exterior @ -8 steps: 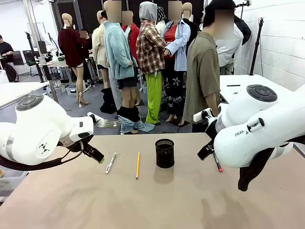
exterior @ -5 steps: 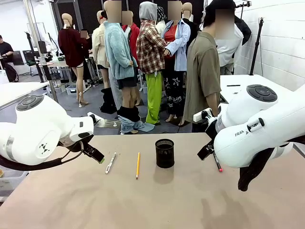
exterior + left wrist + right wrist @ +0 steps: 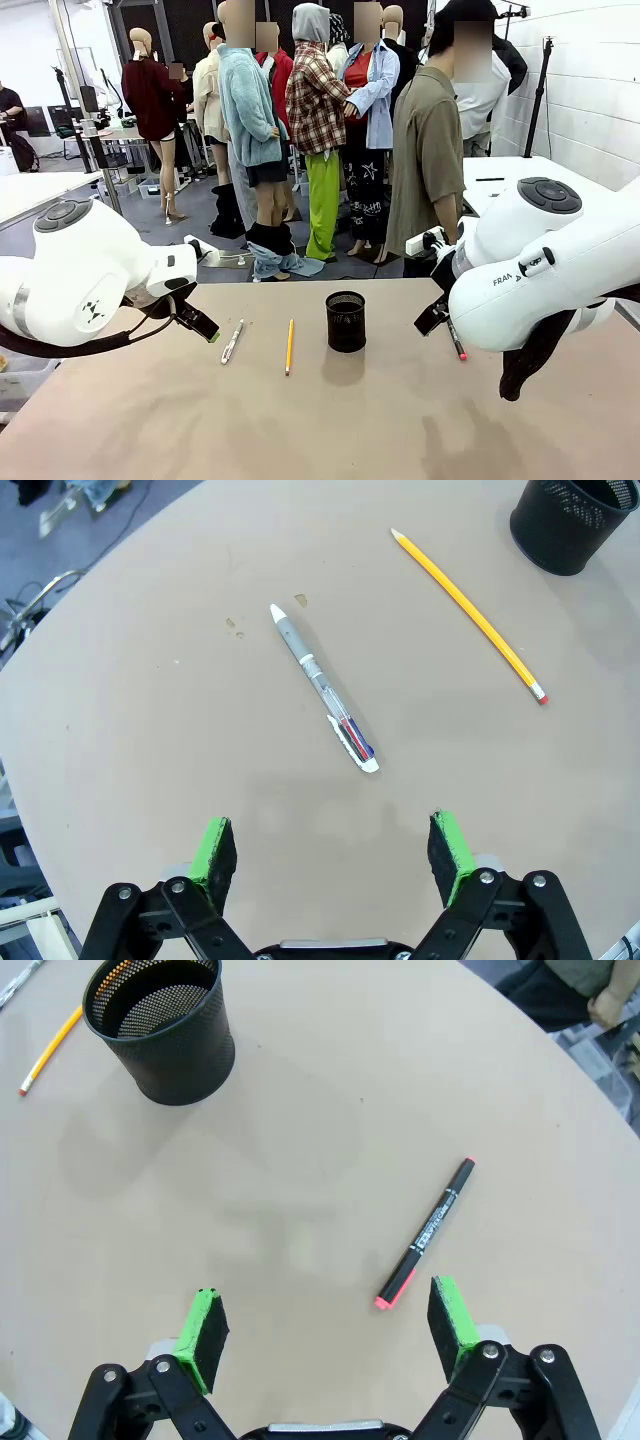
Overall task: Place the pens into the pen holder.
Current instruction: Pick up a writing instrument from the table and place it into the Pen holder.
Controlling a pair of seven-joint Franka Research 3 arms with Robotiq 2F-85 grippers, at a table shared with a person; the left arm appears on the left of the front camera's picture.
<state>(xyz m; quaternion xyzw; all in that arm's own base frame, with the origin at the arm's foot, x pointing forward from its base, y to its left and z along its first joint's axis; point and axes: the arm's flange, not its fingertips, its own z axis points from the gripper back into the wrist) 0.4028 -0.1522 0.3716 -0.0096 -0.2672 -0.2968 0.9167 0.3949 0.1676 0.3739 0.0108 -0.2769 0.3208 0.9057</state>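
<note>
The pen holder (image 3: 346,321) stands upright, mouth up, near the middle of the table (image 3: 330,430). All three writing things lie flat on the table outside the holder.

From the front, the pencil (image 3: 289,346) lies just left of the holder. Its long axis runs near to far across the table, roughly parallel to the holder's side. The white pen (image 3: 323,688) lies further left of the holder, beyond the pencil. It runs the same way with a slight slant and touches neither of them. The dark marker (image 3: 427,1232) lies well to the right of the holder, with its red end turned toward the robot's side.

The left gripper (image 3: 332,835) hangs above the table left of the holder, its fingers spread wide and gripping nothing. The white pen lies ahead of the gap, clip end nearest.

The right gripper (image 3: 328,1322) hangs to the right of the holder, also spread wide and empty. The marker's red end lies just inside one green pad (image 3: 452,1320).

Bare tabletop surrounds the holder on every side. The table's far edge runs a little way behind it.
</note>
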